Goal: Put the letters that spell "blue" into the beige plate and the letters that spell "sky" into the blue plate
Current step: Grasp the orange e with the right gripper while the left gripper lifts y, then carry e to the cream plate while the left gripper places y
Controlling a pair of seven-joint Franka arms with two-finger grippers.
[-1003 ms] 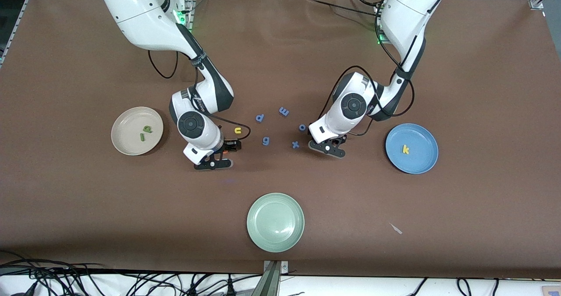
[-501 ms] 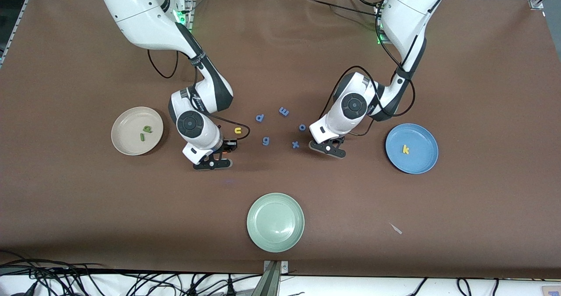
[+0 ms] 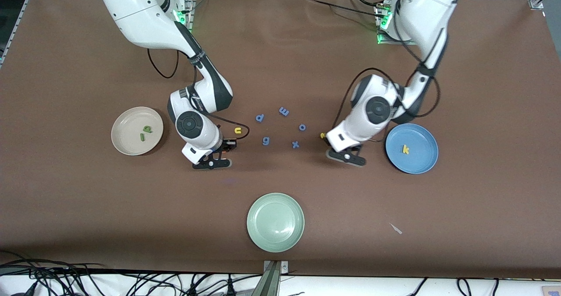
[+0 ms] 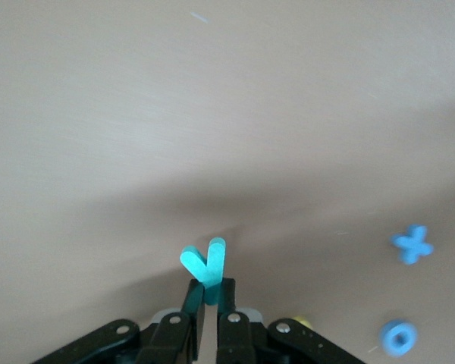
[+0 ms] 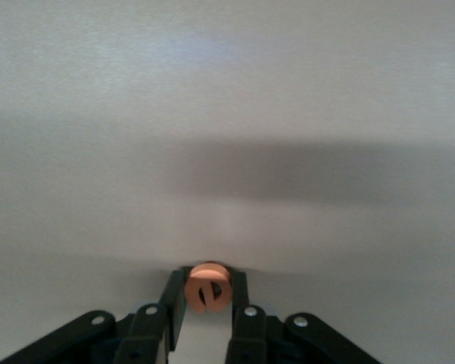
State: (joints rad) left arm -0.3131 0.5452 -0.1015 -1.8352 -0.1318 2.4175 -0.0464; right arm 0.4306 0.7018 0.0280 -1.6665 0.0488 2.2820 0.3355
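The right gripper (image 3: 213,164) is seen pinched on a tiny orange toy letter "e" (image 5: 206,289), held upright between its black fingers over bare tablecloth between the cream-beige round plate (image 3: 126,119) and the loose letters. The left gripper (image 3: 346,156) is pressed together on the stem of a tiny teal toy letter "y" (image 4: 207,262), over the cloth between a blue-purple "x" (image 3: 296,144) and the sky-blue round plate (image 3: 417,163).

The table is covered by a brown, slightly creased cloth (image 3: 87,199). Metal framing is seen at its corners, and black cables (image 3: 131,283) are strung along a white strip at the edge nearest the front camera.

Three plates are counted. From the right arm's end, the beige one holds two green letters, a straight "l" (image 3: 142,137) and a "p" (image 3: 148,129). A pale green plate (image 3: 263,237) lies nearest the camera. The blue one, at the left arm's end, holds a yellow "k" (image 3: 406,149).

On the cloth between the arms lie a yellow "u" (image 3: 238,130) and five blue-purple letters: the "x", a "p" (image 3: 260,118), an "m" (image 3: 284,111), a "g" (image 3: 266,141) and an "o" (image 3: 302,127). One more yellow letter (image 3: 323,135) is mostly hidden beside the left arm and cannot be read. A small pale scrap (image 3: 395,228) lies nearer the camera than the blue plate.
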